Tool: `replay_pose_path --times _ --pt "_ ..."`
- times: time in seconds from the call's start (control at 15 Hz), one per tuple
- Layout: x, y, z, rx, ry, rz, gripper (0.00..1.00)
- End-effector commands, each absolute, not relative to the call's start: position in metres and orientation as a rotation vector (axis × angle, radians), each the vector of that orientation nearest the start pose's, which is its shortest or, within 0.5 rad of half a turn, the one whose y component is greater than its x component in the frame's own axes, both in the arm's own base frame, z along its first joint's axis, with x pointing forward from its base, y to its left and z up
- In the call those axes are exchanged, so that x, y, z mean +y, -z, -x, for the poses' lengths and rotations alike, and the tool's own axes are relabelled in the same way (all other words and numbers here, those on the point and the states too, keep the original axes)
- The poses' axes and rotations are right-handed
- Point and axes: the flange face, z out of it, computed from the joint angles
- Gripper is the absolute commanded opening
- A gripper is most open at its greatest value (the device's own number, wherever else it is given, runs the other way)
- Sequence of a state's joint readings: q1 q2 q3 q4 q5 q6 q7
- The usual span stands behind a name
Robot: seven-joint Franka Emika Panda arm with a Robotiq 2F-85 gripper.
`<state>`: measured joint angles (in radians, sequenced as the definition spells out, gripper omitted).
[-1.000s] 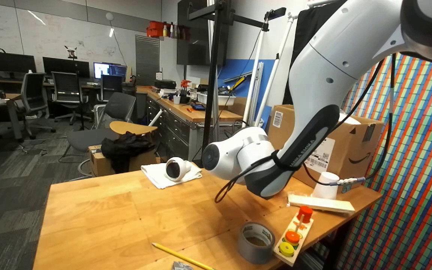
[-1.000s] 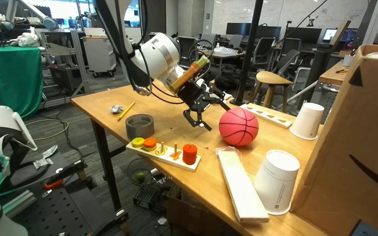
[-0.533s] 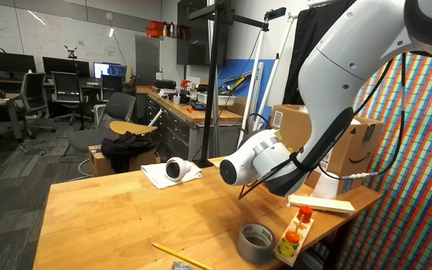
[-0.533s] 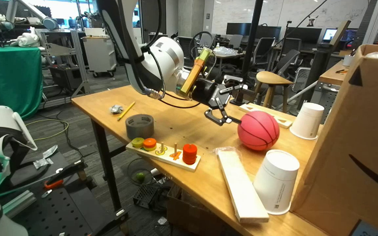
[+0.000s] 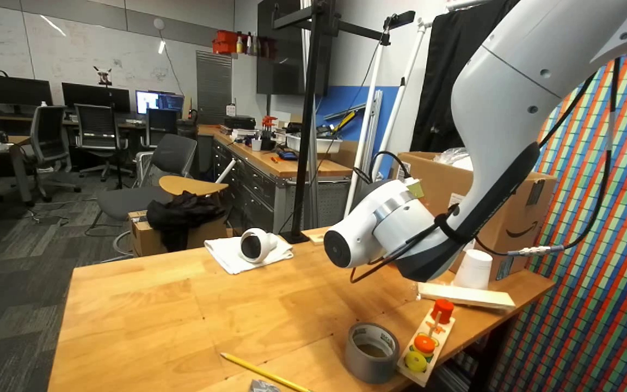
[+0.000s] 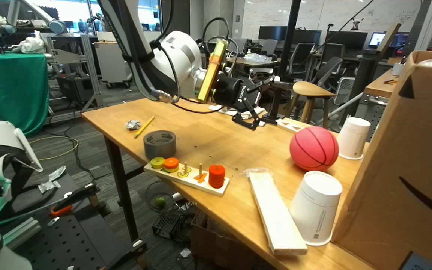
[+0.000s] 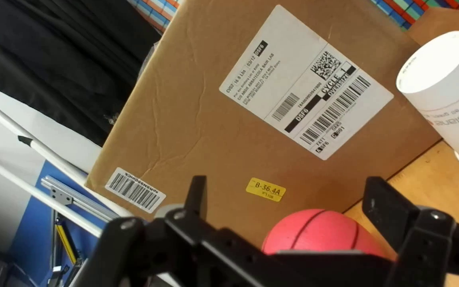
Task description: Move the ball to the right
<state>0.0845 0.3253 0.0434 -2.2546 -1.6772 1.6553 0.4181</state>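
Across a wooden worktable [image 5: 145, 310], a Franka Panda arm [image 5: 501, 109] extends toward the Amazon shipping carton [image 6: 399, 157] that stands on it. Its Robotiq gripper [image 7: 286, 189] hangs facing the carton's labeled side, fingers [image 7: 389, 207] spread apart with nothing clasped between them, clear of a pink-red basketball [image 6: 314, 148] that sits on the worktable near that same side. One inverted paper cup [image 6: 315, 210] stands by the corner of the carton's smile-marked side, a second cup [image 6: 354, 138] toward the far end; whether the basketball touches the second cup cannot be told. If right means carton-ward, as both exterior views suggest, the basketball already looks well placed. Any further nudge would best come low and slow from the side away from the carton, both fingertips meeting the basketball at mid-height so it tracks straight, since it would likely roll on into a cup.
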Motion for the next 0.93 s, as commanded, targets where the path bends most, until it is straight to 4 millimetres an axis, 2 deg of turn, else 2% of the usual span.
replay_pose_path --times 0.0,0.2,0.4,0.67,0.87 --pt "0.001 -0.271 -0.495 0.776 0.175 -1.594 1.0" --pt "0.036 -0.283 -0.479 0.89 0.071 -1.703 1.0" --pt "0.06 -0.299 -0.474 1.029 -0.052 -1.787 1.0" --pt "0.074 -0.317 -0.476 1.223 -0.208 -1.887 1.0" --pt "0.077 -0.32 -0.478 1.366 -0.301 -1.974 1.0"
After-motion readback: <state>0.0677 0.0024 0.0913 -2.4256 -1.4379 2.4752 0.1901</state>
